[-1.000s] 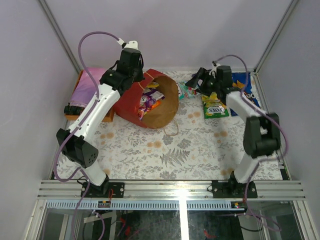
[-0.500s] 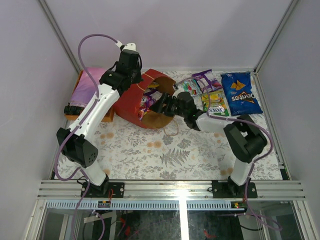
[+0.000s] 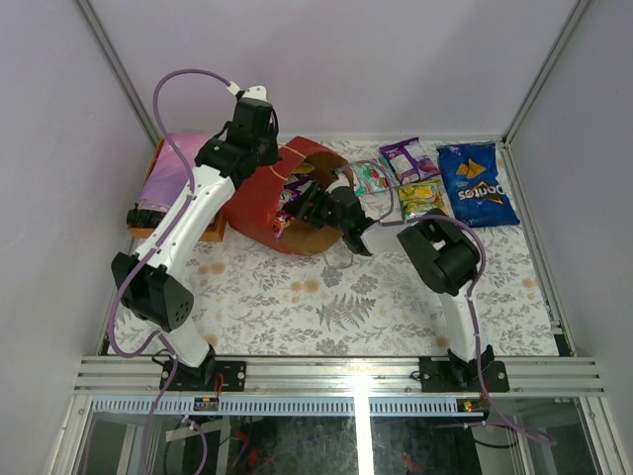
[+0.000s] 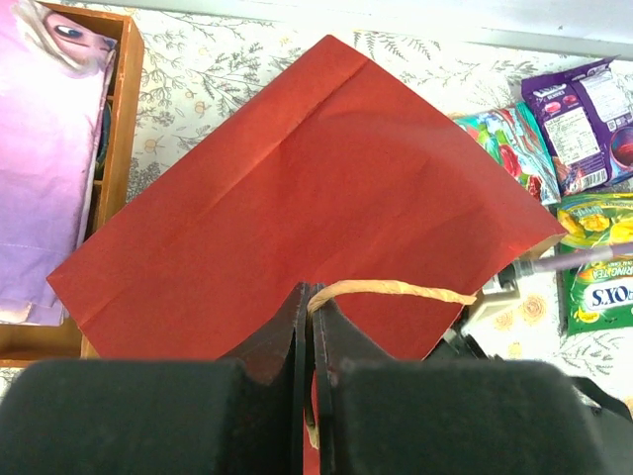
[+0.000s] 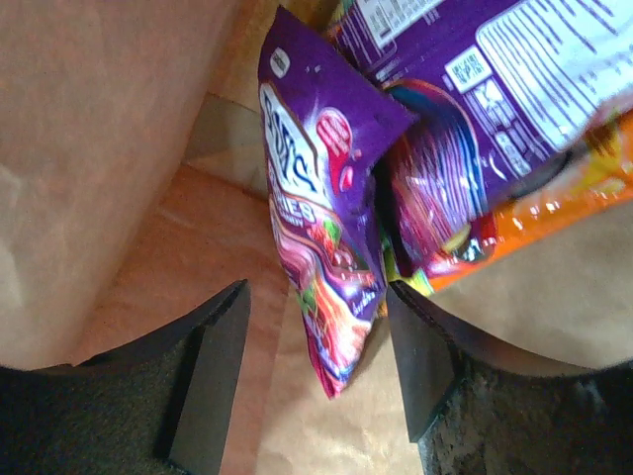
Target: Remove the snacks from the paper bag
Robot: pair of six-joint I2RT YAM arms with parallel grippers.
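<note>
My left arm arches over the paper bag [image 4: 297, 188], and the left pincer [image 4: 309, 332] is pressed together on the string handle [image 4: 396, 289]. My right arm folds low and points leftward. The right pincer [image 5: 316, 297] is inside the bag's mouth, spread, with a purple packet [image 5: 316, 218] standing between its fingers. Just beyond lie a second purple packet [image 5: 465, 89] and an orange packet [image 5: 554, 198].

Robot lab test cell, not a home. Plain white panels [image 3: 326, 59] box it in, with metal corner struts [image 3: 542, 64] at the top of the frame. A slotted aluminium rail [image 3: 346, 376] runs across the bottom with two arm bases [image 3: 216, 376] bolted on. Purple cables [image 3: 170, 89] loop loose at upper left. A floral tablecloth [image 3: 346, 307] covers the centre.
</note>
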